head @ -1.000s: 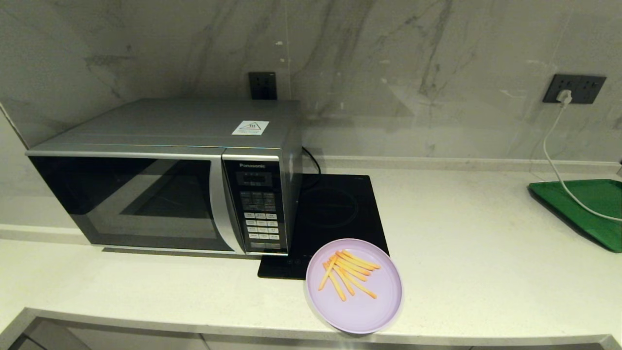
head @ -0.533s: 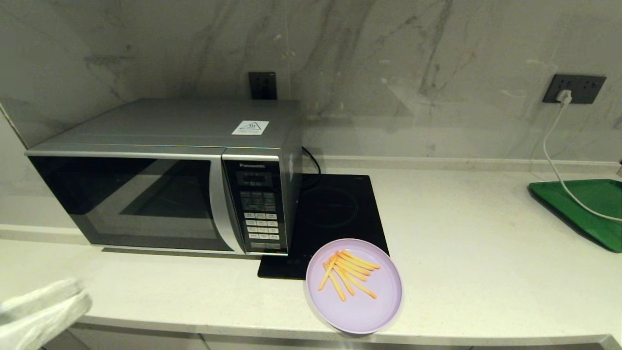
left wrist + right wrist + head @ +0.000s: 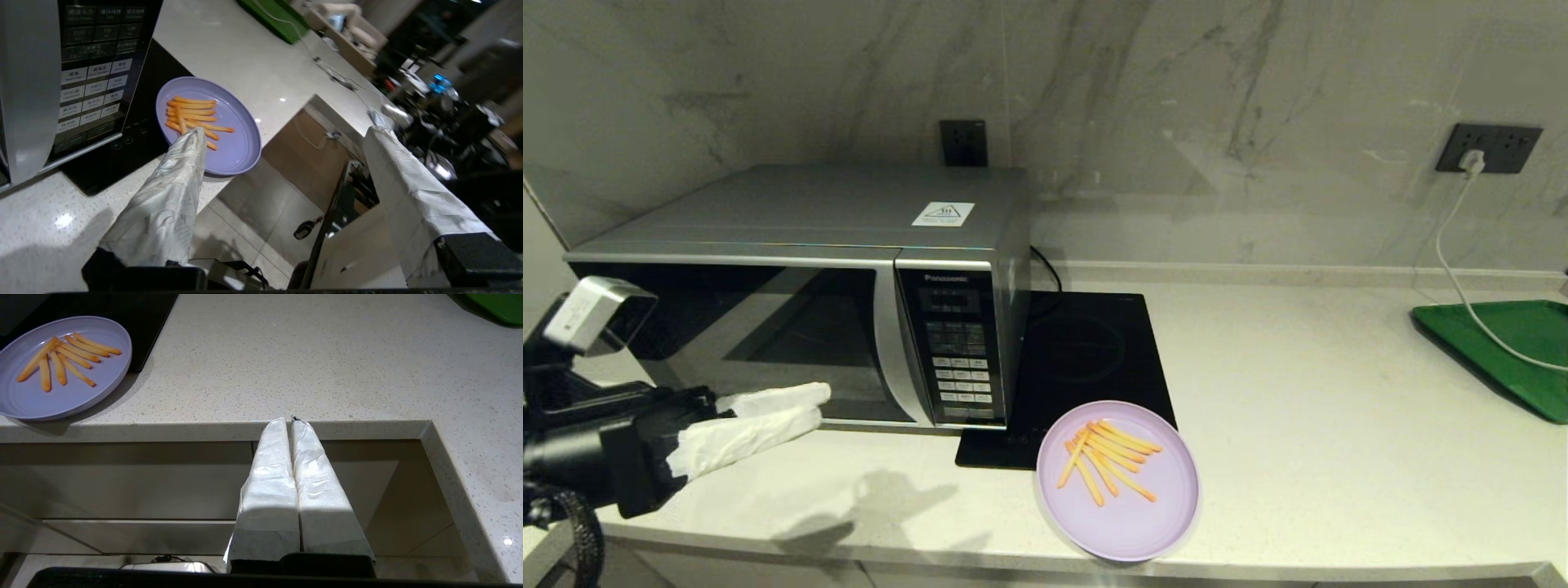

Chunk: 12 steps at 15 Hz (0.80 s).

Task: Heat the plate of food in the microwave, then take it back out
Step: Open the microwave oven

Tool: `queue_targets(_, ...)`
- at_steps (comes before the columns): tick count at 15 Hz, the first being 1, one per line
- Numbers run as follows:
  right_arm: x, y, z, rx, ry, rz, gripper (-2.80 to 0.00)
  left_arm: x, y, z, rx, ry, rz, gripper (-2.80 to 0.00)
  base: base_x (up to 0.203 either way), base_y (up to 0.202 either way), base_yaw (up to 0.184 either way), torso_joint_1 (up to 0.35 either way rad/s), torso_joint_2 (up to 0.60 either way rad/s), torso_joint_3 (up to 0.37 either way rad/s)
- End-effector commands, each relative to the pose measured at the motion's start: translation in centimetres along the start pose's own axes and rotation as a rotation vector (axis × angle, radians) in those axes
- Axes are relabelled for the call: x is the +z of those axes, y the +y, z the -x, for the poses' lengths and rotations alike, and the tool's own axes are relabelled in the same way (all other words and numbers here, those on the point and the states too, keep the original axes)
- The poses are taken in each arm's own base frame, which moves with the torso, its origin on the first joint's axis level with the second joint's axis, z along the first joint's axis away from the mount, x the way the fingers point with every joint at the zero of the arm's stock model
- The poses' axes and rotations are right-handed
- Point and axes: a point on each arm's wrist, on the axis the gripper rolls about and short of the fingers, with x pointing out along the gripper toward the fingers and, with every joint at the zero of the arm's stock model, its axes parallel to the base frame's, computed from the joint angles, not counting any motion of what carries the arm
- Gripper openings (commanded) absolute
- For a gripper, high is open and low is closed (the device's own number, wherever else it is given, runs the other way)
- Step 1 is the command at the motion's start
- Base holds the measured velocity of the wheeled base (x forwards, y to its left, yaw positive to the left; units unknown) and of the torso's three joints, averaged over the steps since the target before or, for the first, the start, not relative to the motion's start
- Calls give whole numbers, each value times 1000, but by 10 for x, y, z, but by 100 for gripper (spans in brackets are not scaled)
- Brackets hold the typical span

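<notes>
The silver-grey microwave (image 3: 792, 327) stands at the left of the counter with its dark glass door closed; its button panel (image 3: 88, 81) shows in the left wrist view. The lilac plate of food (image 3: 1127, 523) with orange-yellow sticks lies at the counter's front edge, right of the microwave, also visible as the plate (image 3: 235, 149) and the plate (image 3: 69, 398). My left gripper (image 3: 818, 406) hovers well above the counter in front of the microwave door, open and empty, its white-wrapped fingers wide apart around the gripper centre (image 3: 286, 130). My right gripper (image 3: 290, 420) is shut and empty, in front of the counter's front edge, right of the plate.
A flat black induction hob (image 3: 1086, 359) lies between the microwave and the plate. A green tray (image 3: 1511, 351) sits at the far right, with a white cable (image 3: 1454, 269) running to a wall socket (image 3: 1486, 149). The counter's front edge (image 3: 367, 428) is just ahead of the right gripper.
My left arm has come up from the lower left into view and moved right, over the counter, in front of the microwave door. The plate and microwave have not moved.
</notes>
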Motion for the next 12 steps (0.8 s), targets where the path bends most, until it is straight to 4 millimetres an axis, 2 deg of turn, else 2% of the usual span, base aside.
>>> queue_targets(1,0,0,0,0,2,1,-280,-26,77,-4,-121,38,78,0,0,0,0,0,0,0)
queue_targets(2,0,0,0,0,2,-1,-280,-34,96,-5,-140,32,30,0,0,0,0,0,0,0)
queue_targets(4,0,0,0,0,2,-1,-280,-40,117,-5,-170,13,-102,0,0,0,0,0,0,0)
queue_targets(9,0,0,0,1,2,0,-280,-35,143,-13,-192,4,-201,0,0,0,0,0,0,0)
queue_targets(12,0,0,0,0,2,-1,-280,-36,153,-29,-233,6,-296,0,0,0,0,0,0,0)
